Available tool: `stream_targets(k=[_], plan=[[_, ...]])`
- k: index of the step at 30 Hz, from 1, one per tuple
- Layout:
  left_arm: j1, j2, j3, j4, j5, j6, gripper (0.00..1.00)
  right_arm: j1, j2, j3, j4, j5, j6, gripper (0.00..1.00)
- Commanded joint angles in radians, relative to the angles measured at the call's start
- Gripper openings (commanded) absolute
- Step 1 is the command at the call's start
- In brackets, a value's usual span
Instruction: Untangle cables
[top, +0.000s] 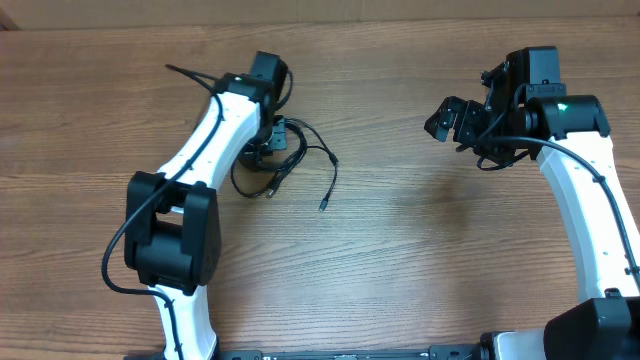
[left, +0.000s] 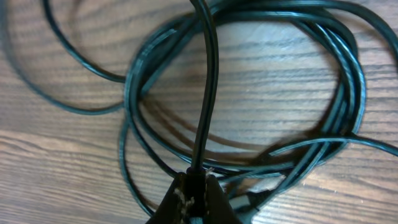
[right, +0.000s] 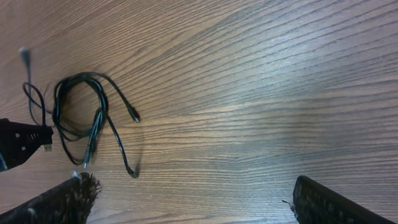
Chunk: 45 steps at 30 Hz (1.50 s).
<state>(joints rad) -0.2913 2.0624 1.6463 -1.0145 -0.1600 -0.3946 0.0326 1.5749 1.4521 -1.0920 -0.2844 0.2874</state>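
The left gripper (left: 194, 186) was clenched on one strand of the cables (left: 205, 93). Its fingertips met around the thin black cord, which ran straight away from the jaws and crossed over the coiled loops lying on the table (top: 400, 260) just beyond them. In the overhead view the cables (top: 283, 172) sat directly beneath and just ahead of the left gripper (top: 266, 142), partly hidden by that arm's wrist. A rounded coil lay close in, and a few loose tails trailed out of it on the side facing the other arm, one ending in a small plug (top: 322, 207). The right gripper (top: 450, 120) hung released, its fingers spread wide with nothing between them, well apart from the tangle across a bare stretch of wood. From the right gripper (right: 191, 183) the cables (right: 98, 124) lay far ahead and off to one side, with the tails pointing roughly back toward it. The left arm was plainly the nearer one and already had its hold. By the look of it, the coming move depended on the pinched strand being drawn away from the coil along its own length. The right arm would have to cross the gap to reach the nearest free tail.
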Motion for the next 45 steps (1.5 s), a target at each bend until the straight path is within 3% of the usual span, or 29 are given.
stream_targets(k=[1, 15, 24, 27, 34, 42, 43, 45], plan=[[0.044, -0.023, 0.010, -0.024, 0.224, 0.005, 0.04, -0.005, -0.003, 0.025, 0.005, -0.006, 0.000, 1.00], [0.008, -0.023, 0.010, 0.019, 1.042, 0.406, 0.04, -0.005, -0.003, 0.025, 0.005, -0.006, 0.000, 1.00], [-0.136, -0.023, 0.010, 0.180, 1.365, 0.425, 0.04, -0.005, -0.003, 0.025, 0.005, -0.006, 0.000, 1.00], [-0.180, -0.023, 0.010, 0.212, 1.357, 0.425, 0.04, -0.005, -0.003, 0.025, 0.005, -0.005, 0.000, 1.00], [-0.173, -0.023, 0.010, 0.173, 1.146, 0.408, 0.04, -0.005, -0.003, 0.025, 0.005, -0.006, 0.000, 1.00], [-0.136, -0.023, 0.010, 0.110, 1.097, 0.406, 0.04, -0.005, -0.003, 0.025, 0.005, -0.006, 0.000, 1.00], [-0.134, -0.023, 0.010, 0.100, 1.067, 0.406, 0.04, -0.005, -0.003, 0.025, 0.005, -0.006, 0.000, 1.00], [-0.128, -0.023, 0.010, 0.040, 0.844, 0.379, 0.04, -0.005, -0.003, 0.025, 0.014, -0.011, 0.002, 1.00]])
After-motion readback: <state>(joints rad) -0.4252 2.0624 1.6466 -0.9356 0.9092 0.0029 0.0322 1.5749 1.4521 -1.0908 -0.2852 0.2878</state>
